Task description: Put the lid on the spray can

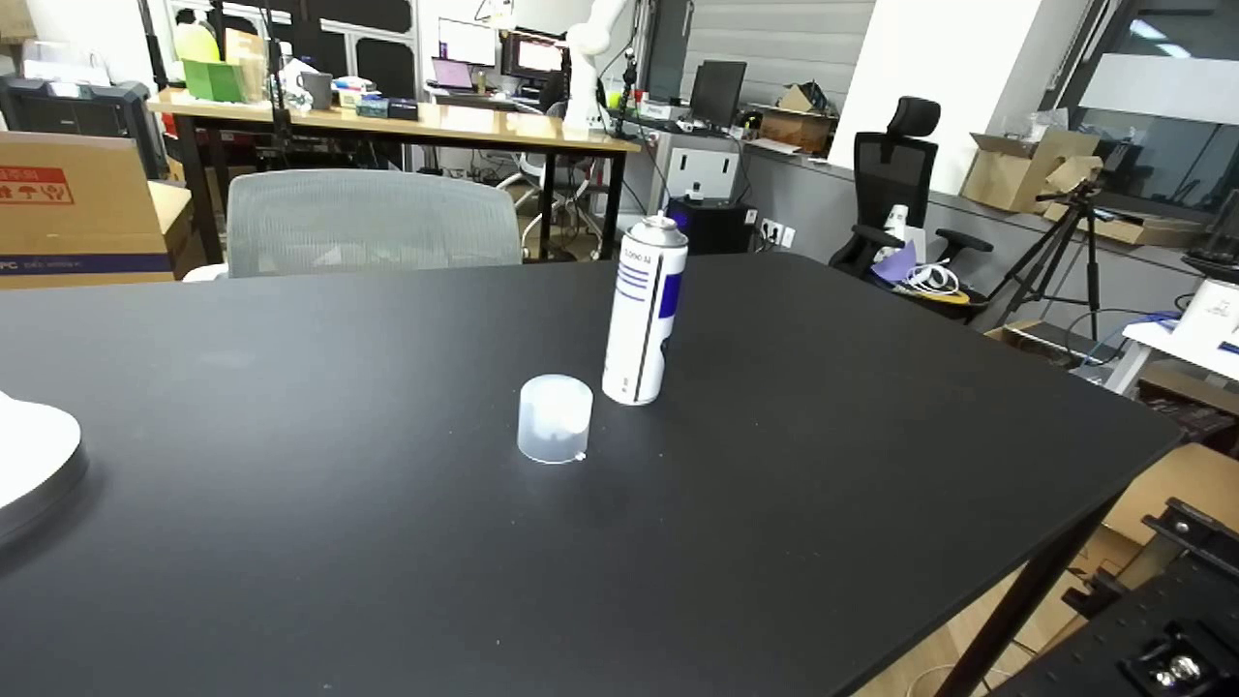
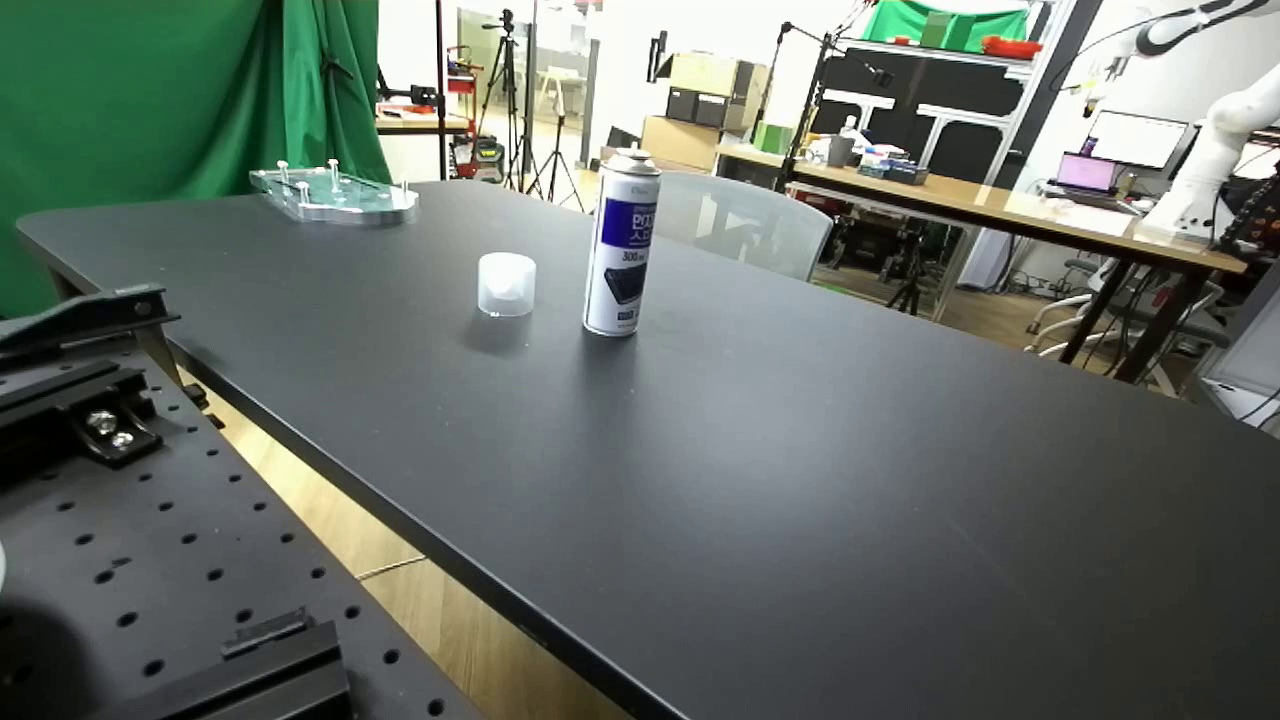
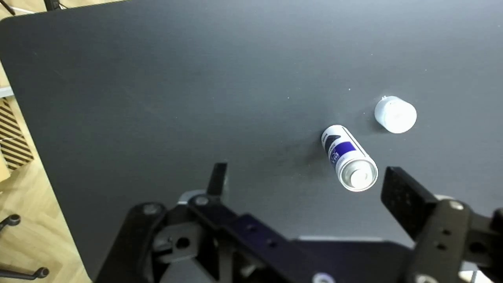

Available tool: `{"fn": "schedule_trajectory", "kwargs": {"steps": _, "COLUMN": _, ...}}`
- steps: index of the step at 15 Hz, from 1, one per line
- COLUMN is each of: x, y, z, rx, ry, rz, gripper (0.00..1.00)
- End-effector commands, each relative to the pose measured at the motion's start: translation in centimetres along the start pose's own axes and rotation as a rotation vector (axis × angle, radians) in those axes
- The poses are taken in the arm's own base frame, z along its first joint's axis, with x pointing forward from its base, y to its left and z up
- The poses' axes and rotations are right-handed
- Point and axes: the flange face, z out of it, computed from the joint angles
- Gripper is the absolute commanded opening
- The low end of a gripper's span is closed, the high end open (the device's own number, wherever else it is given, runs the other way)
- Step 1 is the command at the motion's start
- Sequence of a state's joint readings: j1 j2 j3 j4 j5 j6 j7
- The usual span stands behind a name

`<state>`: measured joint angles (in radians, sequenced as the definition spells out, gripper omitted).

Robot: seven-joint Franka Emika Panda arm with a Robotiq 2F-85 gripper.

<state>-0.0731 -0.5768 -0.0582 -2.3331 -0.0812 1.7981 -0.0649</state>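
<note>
The spray can (image 1: 641, 315) stands upright on the dark table in both exterior views, white with a dark blue label and an uncapped top; it also shows there (image 2: 622, 250). The lid (image 1: 555, 421), a short translucent whitish cap, stands on the table beside the can with a small gap; it also shows there (image 2: 506, 286). In the wrist view, the can (image 3: 347, 157) is seen from above, and the lid (image 3: 396, 114) is to its upper right. My gripper (image 3: 306, 173) is open and empty above the table, with the can beyond the fingertips, nearer the right finger. The exterior views do not show the gripper.
A clear plate with posts (image 2: 338, 196) lies at the table's far end. A white rounded object (image 1: 34, 455) is at the left edge of an exterior view. A grey chair (image 1: 373, 223) stands behind the table. A black perforated mount plate (image 2: 200, 520) borders the table's near edge.
</note>
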Motion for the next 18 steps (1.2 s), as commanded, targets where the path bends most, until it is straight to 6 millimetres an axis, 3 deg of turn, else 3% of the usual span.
{"fn": "schedule_trajectory", "kwargs": {"steps": 1, "x": 0.1, "y": -1.5, "z": 3.2, "rx": -0.015, "ry": -0.031, "rz": 0.009, "gripper": 1.0}}
{"fn": "schedule_trajectory", "kwargs": {"steps": 7, "x": -1.8, "y": -7.9, "z": 11.5, "rx": -0.033, "ry": -0.049, "rz": -0.041, "gripper": 1.0}}
{"fn": "schedule_trajectory", "kwargs": {"steps": 14, "x": -4.5, "y": -15.5, "z": 19.7, "rx": -0.019, "ry": 0.008, "rz": 0.019, "gripper": 1.0}}
{"fn": "schedule_trajectory", "kwargs": {"steps": 15, "x": -4.0, "y": -15.9, "z": 20.2, "rx": -0.026, "ry": -0.011, "rz": 0.0, "gripper": 1.0}}
{"fn": "schedule_trajectory", "kwargs": {"steps": 16, "x": -4.5, "y": -15.2, "z": 19.1, "rx": -0.03, "ry": 0.005, "rz": -0.027, "gripper": 1.0}}
{"fn": "schedule_trajectory", "kwargs": {"steps": 18, "x": -4.4, "y": -15.8, "z": 20.2, "rx": -0.032, "ry": -0.012, "rz": -0.033, "gripper": 1.0}}
